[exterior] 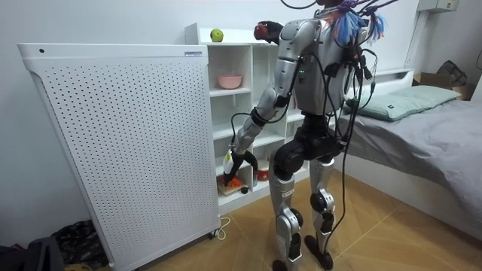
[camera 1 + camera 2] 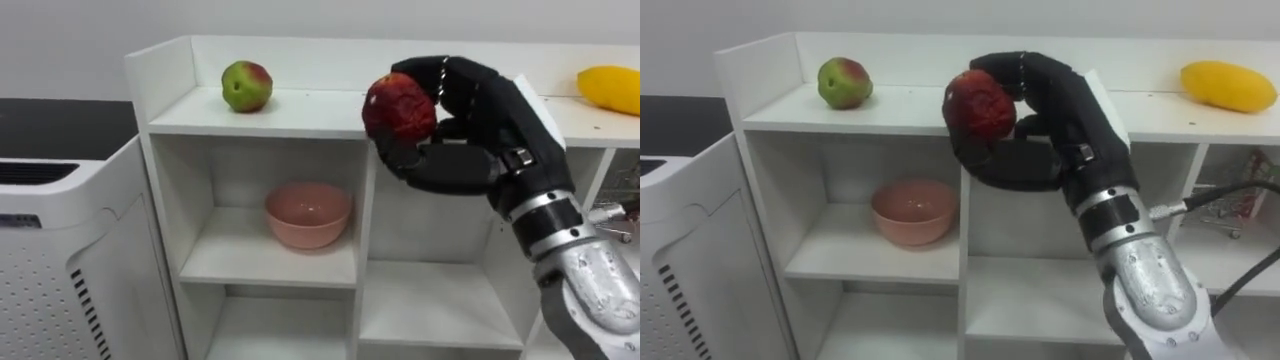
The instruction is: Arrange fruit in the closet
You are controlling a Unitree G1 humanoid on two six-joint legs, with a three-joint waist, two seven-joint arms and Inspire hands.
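My right hand (image 2: 470, 125) is raised in front of the white closet (image 2: 260, 115), level with its top board, and is shut on a dark red fruit (image 2: 398, 108). The same red fruit (image 2: 980, 106) hangs just before the board's front edge, above the middle upright. A green and red apple (image 2: 246, 86) lies on the top board at the left. At the far right of that board lies a yellow mango (image 2: 610, 88). In the room view I stand facing the closet, and my left hand (image 1: 241, 161) hangs low beside the lower compartments.
A pink bowl (image 2: 307, 213) stands in the upper left compartment. A white perforated cabinet (image 2: 60, 250) stands against the closet's left side. Small orange and red items (image 1: 236, 181) lie in the bottom compartment. A bed (image 1: 422, 128) stands at the room view's right.
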